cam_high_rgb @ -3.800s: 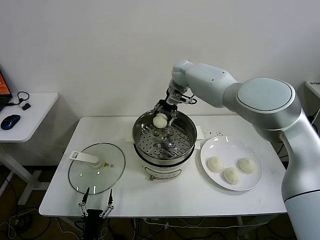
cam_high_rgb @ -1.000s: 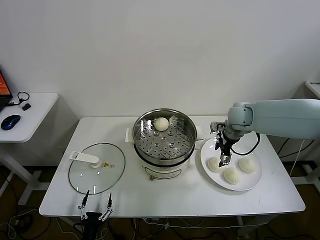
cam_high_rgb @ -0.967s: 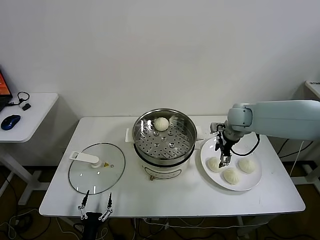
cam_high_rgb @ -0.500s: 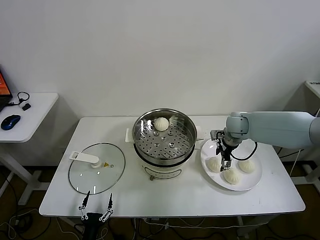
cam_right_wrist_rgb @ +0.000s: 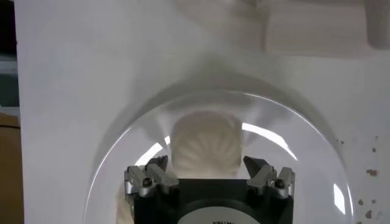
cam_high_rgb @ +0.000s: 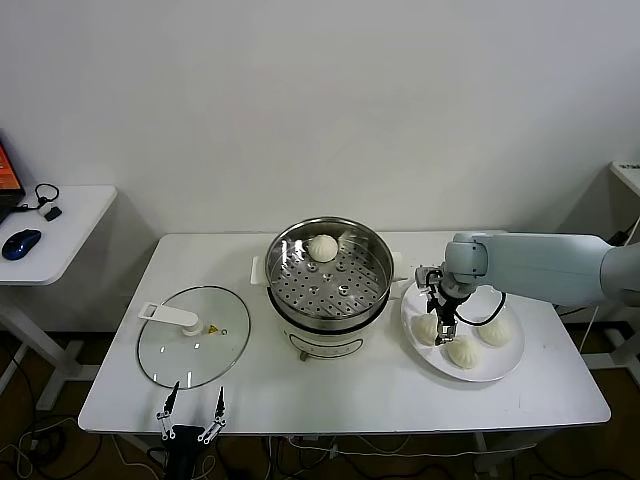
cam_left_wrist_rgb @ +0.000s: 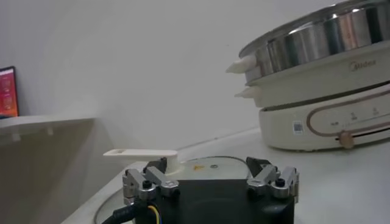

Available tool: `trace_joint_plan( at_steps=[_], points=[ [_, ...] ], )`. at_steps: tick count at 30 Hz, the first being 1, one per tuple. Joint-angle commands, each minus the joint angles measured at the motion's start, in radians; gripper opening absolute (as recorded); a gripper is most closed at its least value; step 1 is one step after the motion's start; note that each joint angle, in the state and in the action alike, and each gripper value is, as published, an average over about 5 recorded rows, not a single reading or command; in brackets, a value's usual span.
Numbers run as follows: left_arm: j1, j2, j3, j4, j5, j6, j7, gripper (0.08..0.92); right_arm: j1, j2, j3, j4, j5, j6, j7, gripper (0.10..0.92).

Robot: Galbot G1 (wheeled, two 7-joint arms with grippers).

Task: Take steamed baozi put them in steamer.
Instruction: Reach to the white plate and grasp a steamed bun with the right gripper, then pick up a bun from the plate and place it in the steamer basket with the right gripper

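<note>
Stainless steamer (cam_high_rgb: pixel 328 278) sits mid-frame on the tabletop (cam_high_rgb: pixel 250 385), one baozi (cam_high_rgb: pixel 322 247) at the back of its perforated tray. Right end effector (cam_high_rgb: pixel 441 322) is low over the white plate (cam_high_rgb: pixel 502 365) at right, fingers apart astride the leftmost baozi (cam_right_wrist_rgb: pixel 206 145). Two more baozi (cam_high_rgb: pixel 463 351) lie beside it. Left end effector (cam_high_rgb: pixel 192 410) is parked at lower left near the glass lid (cam_high_rgb: pixel 195 345), fingers apart.

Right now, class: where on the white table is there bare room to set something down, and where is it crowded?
Bare patches: the near table edge in front of the steamer, and the far-left corner behind the glass lid. Crowded: the plate, where the right tool hangs open over a baozi. The left tool waits open by the lid.
</note>
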Motion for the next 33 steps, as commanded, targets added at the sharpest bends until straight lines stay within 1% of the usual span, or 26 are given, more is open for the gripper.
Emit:
trace_joint_plan(
  at_steps=[1, 4, 9, 12, 18, 26, 29, 33],
  points=[
    [0.001, -0.001, -0.001, -0.002, 0.000, -0.001, 0.000, 0.823, -0.020, 0.001, 0.014, -0.011, -0.011, 0.002, 0.003, 0.799],
    [0.002, -0.001, -0.003, -0.002, 0.001, -0.002, 0.000, 0.823, -0.013, -0.002, 0.012, -0.006, -0.011, 0.002, 0.003, 0.737],
    [0.001, -0.002, -0.003, -0.003, 0.002, -0.002, 0.000, 0.823, 0.004, -0.008, 0.009, 0.002, -0.014, 0.002, 0.003, 0.598],
    [0.001, -0.002, -0.004, -0.006, 0.002, -0.002, 0.000, 0.823, 0.029, -0.015, 0.003, 0.016, -0.014, 0.003, 0.000, 0.550],
    [0.002, 0.000, -0.010, -0.010, 0.001, -0.001, 0.000, 0.823, 0.239, -0.037, -0.097, 0.121, 0.035, 0.022, -0.034, 0.540],
    [0.004, 0.001, -0.003, -0.009, 0.011, 0.002, 0.002, 0.823, 0.694, -0.025, -0.340, 0.320, 0.213, 0.062, -0.147, 0.543],
    [0.006, 0.001, -0.001, -0.006, 0.016, 0.002, 0.002, 0.823, 0.828, 0.002, -0.406, 0.353, 0.284, 0.083, -0.207, 0.543],
    [0.008, -0.001, 0.003, -0.007, 0.022, 0.004, 0.004, 0.823, 0.910, 0.038, -0.404, 0.361, 0.350, 0.088, -0.242, 0.543]
  ],
)
